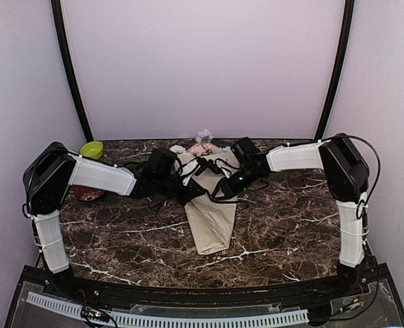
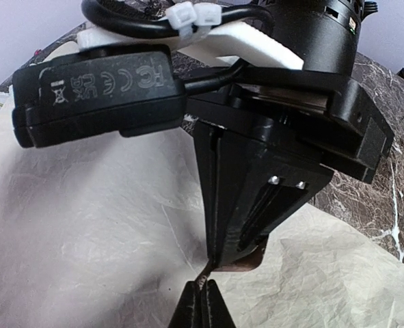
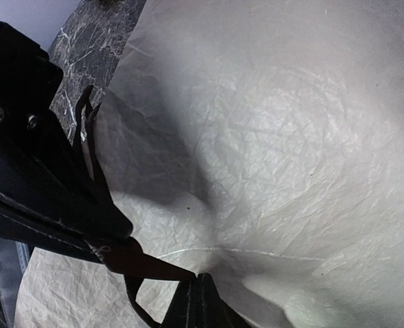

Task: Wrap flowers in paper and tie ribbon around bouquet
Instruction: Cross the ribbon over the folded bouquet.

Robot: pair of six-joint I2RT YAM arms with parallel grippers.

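The bouquet (image 1: 212, 222) lies on the marble table as a beige paper (image 2: 85, 239) cone, narrow end toward me. Pink and pale flowers (image 1: 203, 140) show at its far, wide end. Both grippers meet tip to tip over the cone's middle. My left gripper (image 2: 203, 301) is shut on a short stretch of the dark brown ribbon (image 2: 206, 277), which runs up to the right gripper's tips. My right gripper (image 3: 200, 290) is shut on the ribbon (image 3: 154, 266) too, with a loop of it hanging below left. Crinkled paper (image 3: 290, 171) fills the right wrist view.
A green bowl (image 1: 92, 149) stands at the back left, with a red object (image 1: 89, 194) partly hidden under the left arm. Black poles rise at both back corners. Marble table (image 1: 290, 225) shows right of the bouquet.
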